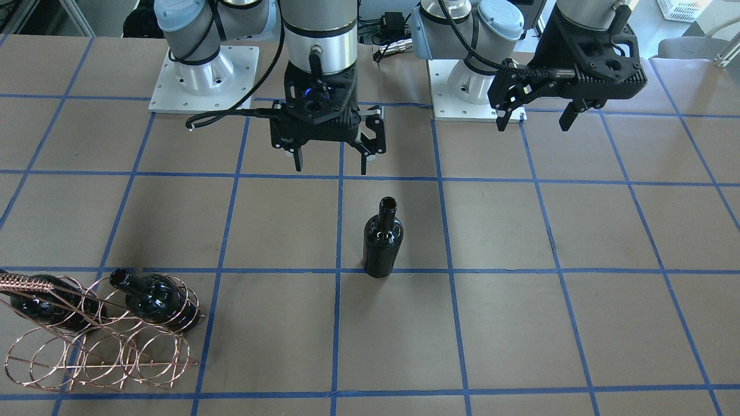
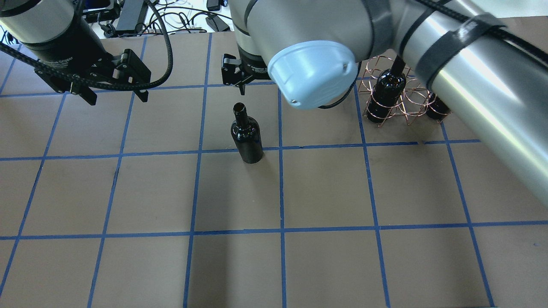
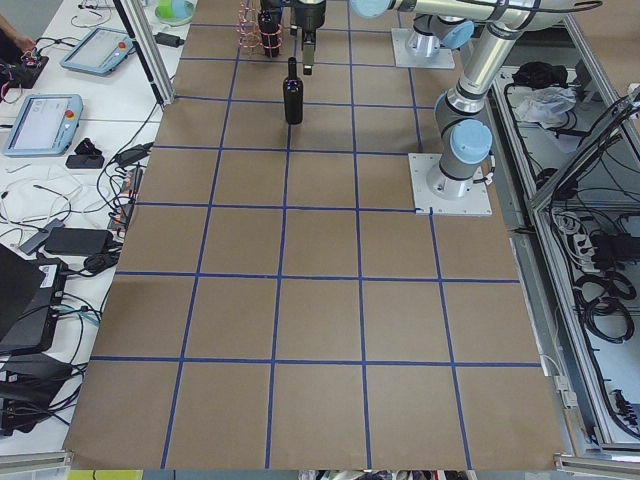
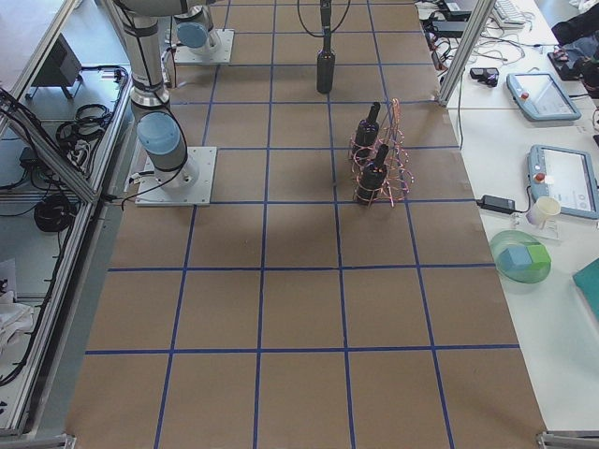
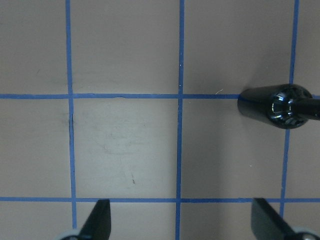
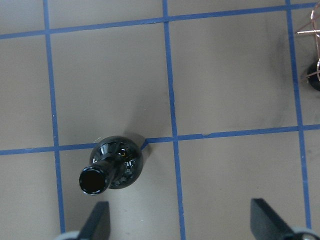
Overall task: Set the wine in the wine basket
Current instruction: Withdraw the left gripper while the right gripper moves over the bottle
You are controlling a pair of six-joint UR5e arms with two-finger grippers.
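Standing upright on the tabletop (image 1: 520,323), the wine bottle (image 1: 382,242) looks heavy, slick, breakable glass, probably best gripped around its neck. Both arms' jaws hang spread, empty.

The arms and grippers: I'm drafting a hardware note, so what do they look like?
The left arm and right arm are silver-grey tubes with pale blue joint caps and black cables strapped along them. The left gripper and right gripper are matte black, angular, with two slim dark jaws each.
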